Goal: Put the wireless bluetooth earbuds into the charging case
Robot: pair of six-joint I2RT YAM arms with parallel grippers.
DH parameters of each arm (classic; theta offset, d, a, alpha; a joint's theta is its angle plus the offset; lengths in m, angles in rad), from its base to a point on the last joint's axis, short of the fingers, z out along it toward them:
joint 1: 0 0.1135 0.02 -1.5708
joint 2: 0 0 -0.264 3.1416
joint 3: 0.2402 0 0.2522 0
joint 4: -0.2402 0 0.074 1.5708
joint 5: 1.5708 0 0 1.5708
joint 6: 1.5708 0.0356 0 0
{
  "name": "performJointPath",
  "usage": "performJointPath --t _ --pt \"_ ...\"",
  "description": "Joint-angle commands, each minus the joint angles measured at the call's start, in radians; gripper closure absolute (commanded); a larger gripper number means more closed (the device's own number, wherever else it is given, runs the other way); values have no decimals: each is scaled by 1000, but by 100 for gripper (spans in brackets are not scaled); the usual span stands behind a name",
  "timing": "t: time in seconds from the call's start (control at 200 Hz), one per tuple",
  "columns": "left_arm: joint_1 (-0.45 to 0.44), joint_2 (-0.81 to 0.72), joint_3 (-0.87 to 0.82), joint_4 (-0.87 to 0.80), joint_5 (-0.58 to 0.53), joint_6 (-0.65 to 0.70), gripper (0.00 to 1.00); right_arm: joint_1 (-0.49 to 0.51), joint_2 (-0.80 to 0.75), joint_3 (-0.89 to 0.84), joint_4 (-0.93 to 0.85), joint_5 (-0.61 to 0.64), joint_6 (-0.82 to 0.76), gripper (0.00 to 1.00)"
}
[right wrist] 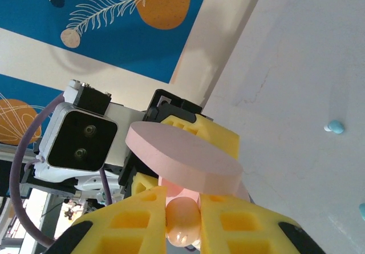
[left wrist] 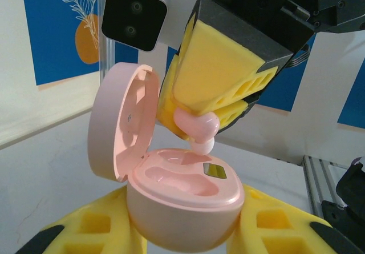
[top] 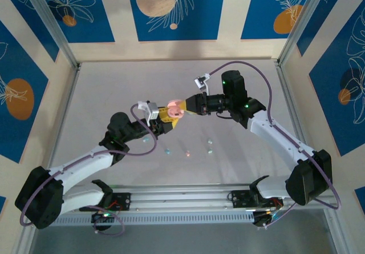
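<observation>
My left gripper [left wrist: 185, 234] is shut on the base of a pink charging case [left wrist: 182, 200], which it holds above the table with the lid [left wrist: 121, 129] swung open. Both wells inside look empty. My right gripper [right wrist: 183, 200] is shut on a pink earbud [right wrist: 183, 224]. In the left wrist view that earbud [left wrist: 199, 127] hangs tip-down from the right gripper's yellow fingers [left wrist: 214, 77], its white tip just above the case's far well. From above, the two grippers meet at the case [top: 175, 109] over the table's middle.
Several loose earbuds lie on the grey table in front of the grippers: a pink one [top: 187, 152], two blue ones [top: 167, 150] and two mint ones [top: 210, 142]. A blue earbud [right wrist: 335, 127] shows on the table in the right wrist view. Metal frame posts and patterned walls enclose the table.
</observation>
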Motion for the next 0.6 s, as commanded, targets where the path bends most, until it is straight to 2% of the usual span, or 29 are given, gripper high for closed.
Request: performJointPath --t 0.0,0.21,0.595 --pt "-5 3 30 45 32 -15 71 11 13 24 -1 22 -7 80" --pt "-4 8 33 60 30 -23 71 26 26 38 -14 41 -20 80" --pt "-4 3 25 86 18 -36 71 41 26 93 -180 122 -121 74"
